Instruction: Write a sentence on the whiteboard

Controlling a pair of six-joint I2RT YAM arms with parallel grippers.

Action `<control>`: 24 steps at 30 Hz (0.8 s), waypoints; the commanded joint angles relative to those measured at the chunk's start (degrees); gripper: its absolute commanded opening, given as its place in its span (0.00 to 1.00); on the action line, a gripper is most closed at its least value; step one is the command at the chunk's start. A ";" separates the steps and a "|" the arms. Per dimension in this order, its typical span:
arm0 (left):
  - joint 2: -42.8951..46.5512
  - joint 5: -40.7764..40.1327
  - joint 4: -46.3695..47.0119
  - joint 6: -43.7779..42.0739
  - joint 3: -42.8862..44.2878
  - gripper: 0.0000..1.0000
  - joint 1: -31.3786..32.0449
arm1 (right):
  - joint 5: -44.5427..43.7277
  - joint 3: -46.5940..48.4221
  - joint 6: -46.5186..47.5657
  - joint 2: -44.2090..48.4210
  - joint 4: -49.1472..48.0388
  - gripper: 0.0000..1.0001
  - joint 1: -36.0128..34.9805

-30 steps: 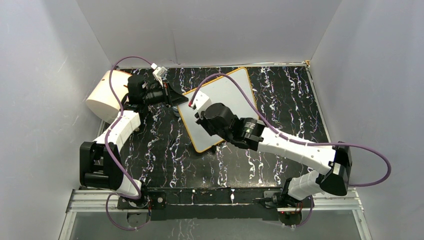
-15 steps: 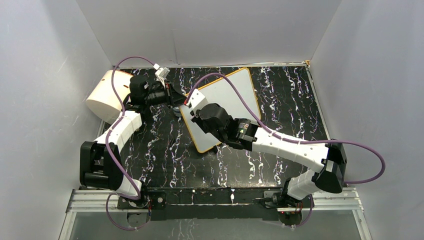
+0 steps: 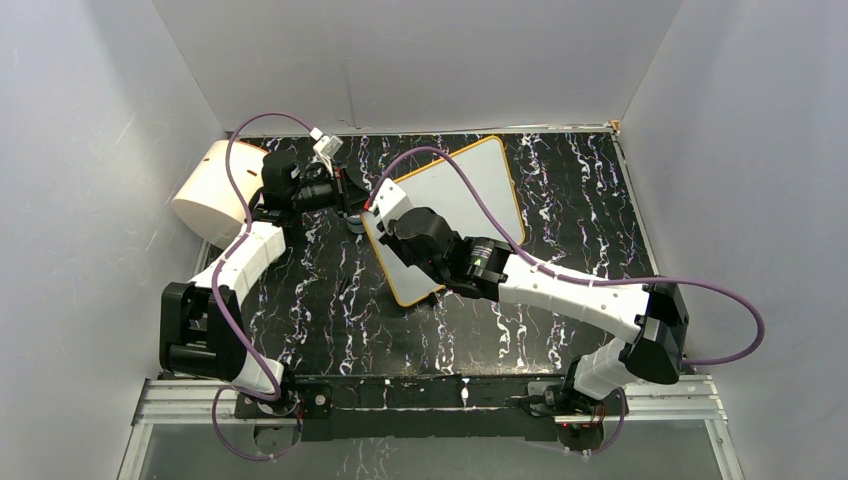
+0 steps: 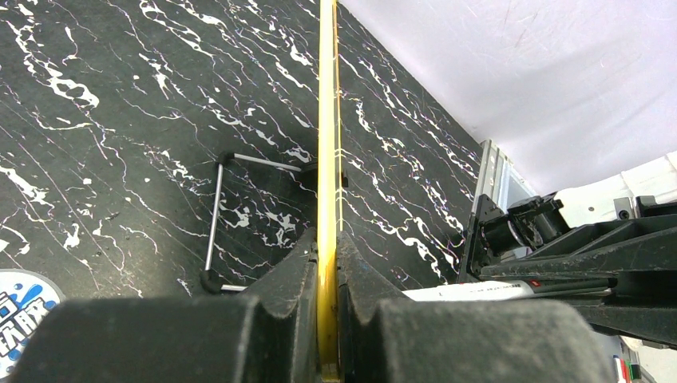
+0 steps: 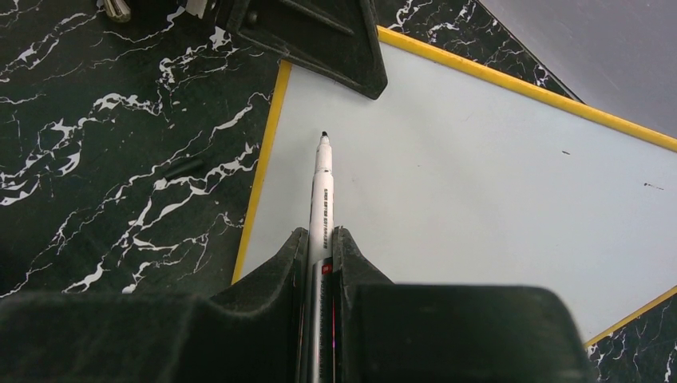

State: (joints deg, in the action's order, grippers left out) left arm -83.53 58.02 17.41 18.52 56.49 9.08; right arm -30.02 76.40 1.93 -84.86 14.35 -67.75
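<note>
The whiteboard (image 3: 470, 185), glossy white with an orange-yellow rim, is held at an angle above the black marbled table. My left gripper (image 3: 352, 200) is shut on its left rim; the left wrist view shows the yellow edge (image 4: 327, 120) clamped between the fingers of that gripper (image 4: 327, 239). My right gripper (image 3: 388, 222) hovers over the board's left part, shut on a white marker (image 5: 322, 191) whose black tip points at the board (image 5: 479, 175) close to the left gripper's finger (image 5: 319, 40). No sentence shows; the surface is blank apart from tiny specks.
A big cream cylinder (image 3: 210, 190) lies at the table's far left, behind the left arm. A thin wire stand (image 4: 215, 231) lies on the table beneath the board. A small dark cap-like piece (image 5: 184, 167) lies left of the board's rim. Grey walls close in three sides.
My right gripper has moved left over the board with the marker, toward the left gripper. The board has moved slightly right in the left gripper's hold.
</note>
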 commanded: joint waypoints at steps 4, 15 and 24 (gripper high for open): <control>-0.04 1.30 -3.43 -2.62 -1.56 0.00 1.44 | -0.40 2.32 0.69 -0.30 -5.09 0.00 -0.25; -0.24 1.40 -3.43 -2.46 -1.56 0.00 1.46 | 0.12 2.13 0.87 -0.96 -6.52 0.00 -0.21; -0.23 1.46 -3.33 -2.38 -1.65 0.00 1.46 | -0.15 2.55 1.17 -2.10 -6.95 0.00 -0.19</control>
State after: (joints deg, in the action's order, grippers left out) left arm -83.53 58.04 17.37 18.39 56.49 9.08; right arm -29.63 76.40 2.24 -86.54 11.40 -67.75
